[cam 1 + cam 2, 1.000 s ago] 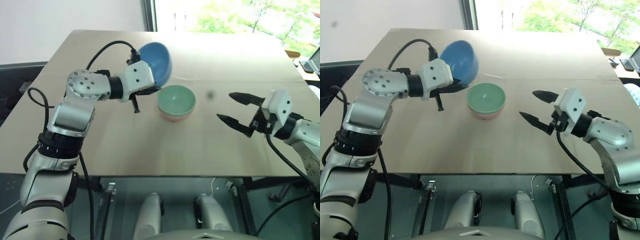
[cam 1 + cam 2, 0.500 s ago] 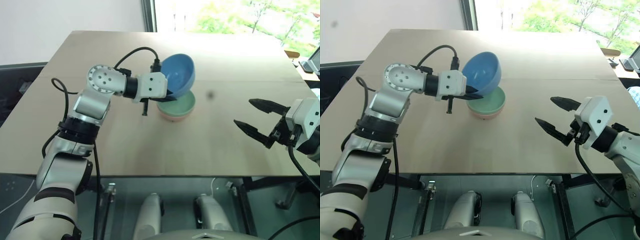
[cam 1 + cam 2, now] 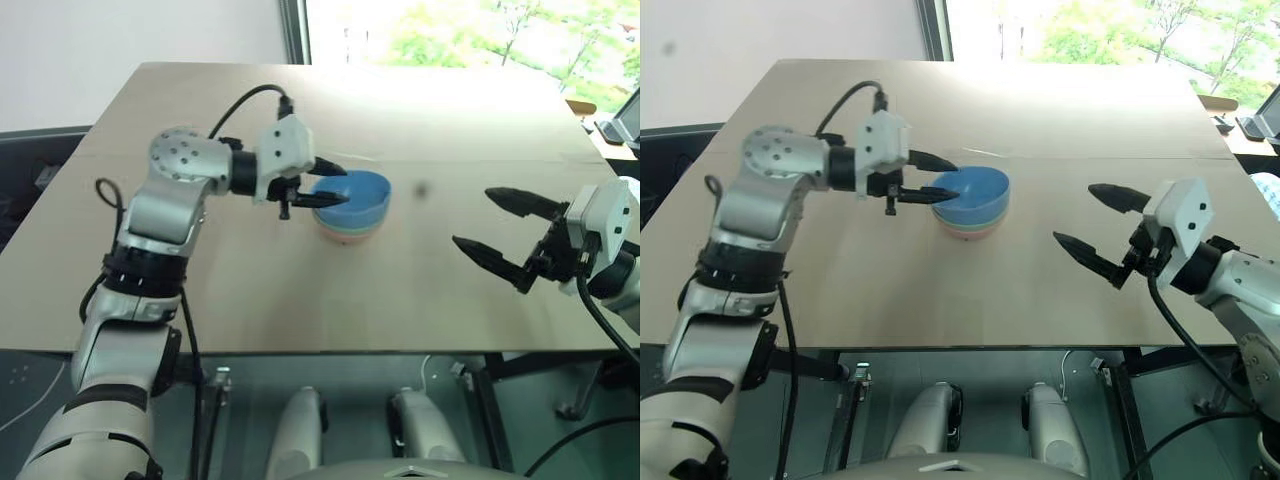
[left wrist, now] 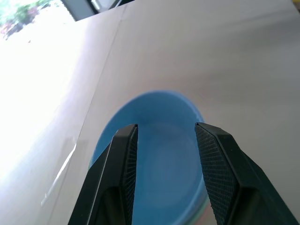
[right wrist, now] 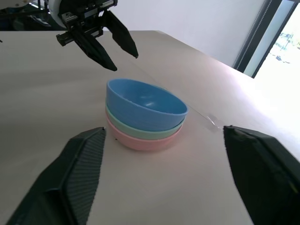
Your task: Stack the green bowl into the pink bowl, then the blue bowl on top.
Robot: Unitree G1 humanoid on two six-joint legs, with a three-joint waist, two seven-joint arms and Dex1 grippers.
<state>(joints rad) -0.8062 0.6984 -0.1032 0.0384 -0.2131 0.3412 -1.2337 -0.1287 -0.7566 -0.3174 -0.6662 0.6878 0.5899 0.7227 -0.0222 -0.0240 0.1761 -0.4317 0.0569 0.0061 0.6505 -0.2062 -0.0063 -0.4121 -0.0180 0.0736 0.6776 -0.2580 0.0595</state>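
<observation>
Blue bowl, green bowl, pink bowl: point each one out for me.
blue bowl point(image 5: 143, 101), right wrist view, inside of the bowl.
green bowl point(image 5: 140, 130), right wrist view, band of outer wall showing.
pink bowl point(image 5: 140, 142), right wrist view, outer wall near the table.

The tabletop is a pale tan board, wide at its near edge and narrowing toward the far edge by the window. A faint seam crosses it from left to right about halfway back. Lying directly on it, a little left of centre and just in front of that seam, is the pink bowl, the bottom of a stack of 3. The green bowl sits nested inside it, and the blue bowl sits on top, all upright. A small dark spot shows just right of the stack.
</observation>
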